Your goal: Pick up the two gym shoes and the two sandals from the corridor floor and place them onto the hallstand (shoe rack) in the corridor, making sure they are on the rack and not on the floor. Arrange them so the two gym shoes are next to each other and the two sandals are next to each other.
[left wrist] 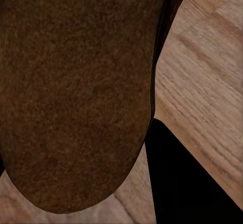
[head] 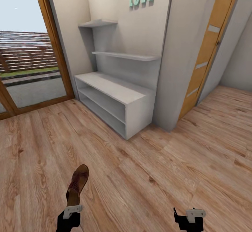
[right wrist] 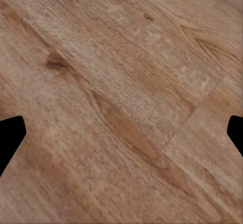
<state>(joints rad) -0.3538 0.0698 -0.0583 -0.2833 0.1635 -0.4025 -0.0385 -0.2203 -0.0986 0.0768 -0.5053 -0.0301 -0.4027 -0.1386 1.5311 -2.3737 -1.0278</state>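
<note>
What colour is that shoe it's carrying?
Dark brown sandal, clearest in the head view.

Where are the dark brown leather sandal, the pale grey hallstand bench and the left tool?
Dark brown leather sandal [head: 78,184], head view, on its footbed.
Pale grey hallstand bench [head: 112,86], head view, on its top surface.
Left tool [head: 70,213], head view, at its fingertips under the sandal's heel.
</note>
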